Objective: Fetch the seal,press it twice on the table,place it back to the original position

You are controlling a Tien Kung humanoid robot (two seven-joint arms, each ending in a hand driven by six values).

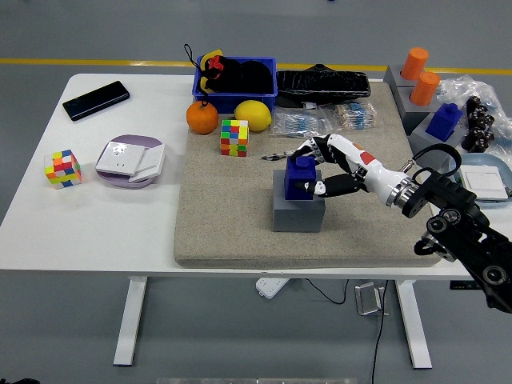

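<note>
Seal (301, 177), blue, on its grey block (298, 210) mid-mat.
Right hand (324, 166) fingers clamped round it, seemingly for lifting out.

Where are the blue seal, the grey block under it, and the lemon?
blue seal (300, 178), head view, front face.
grey block (297, 215), head view, front face.
lemon (253, 115), head view, middle of peel.

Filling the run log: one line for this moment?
right hand | shut on blue seal | seal on grey block | left arm unseen

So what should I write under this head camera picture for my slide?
The robot's right hand grips the blue seal on its grey block.
</note>
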